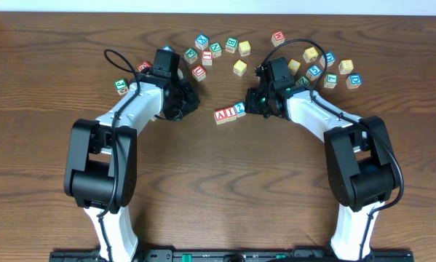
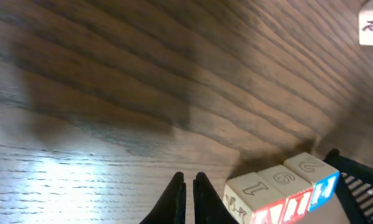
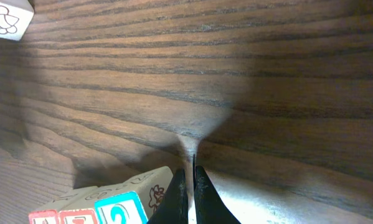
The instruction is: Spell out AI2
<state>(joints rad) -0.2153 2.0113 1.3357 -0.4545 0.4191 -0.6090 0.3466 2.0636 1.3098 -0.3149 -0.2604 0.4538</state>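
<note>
on the wooden table (image 1: 218, 189), three letter blocks sit touching in a short row near the centre. in the overhead view the row climbs slightly toward 2 o'clock. the a block (image 1: 220, 116) has a red face, the i block (image 1: 231, 113) beside it is red too, and the 2 block (image 1: 239, 109) at the 3 o'clock end is blue. together they read ai2.

the left gripper (image 1: 191, 104) lies at 9 o'clock of the row, near it but apart. in its wrist view the fingers (image 2: 177, 193) are pressed almost together with only a thin slit between them, holding nothing. the row sits at 3 o'clock of them.

the right gripper (image 1: 252, 106) lies at 3 o'clock of the row, just beside the 2 block; whether they touch cannot be told. its fingers (image 3: 202, 186) are likewise drawn together with nothing between them, and the row shows at 8 o'clock of them in its wrist view.

loose blocks (image 1: 216, 49) are scattered at 12 o'clock of the row along the far part of the table, a yellow block (image 1: 239, 68) among them. another group (image 1: 327, 67) lies toward 2 o'clock.
</note>
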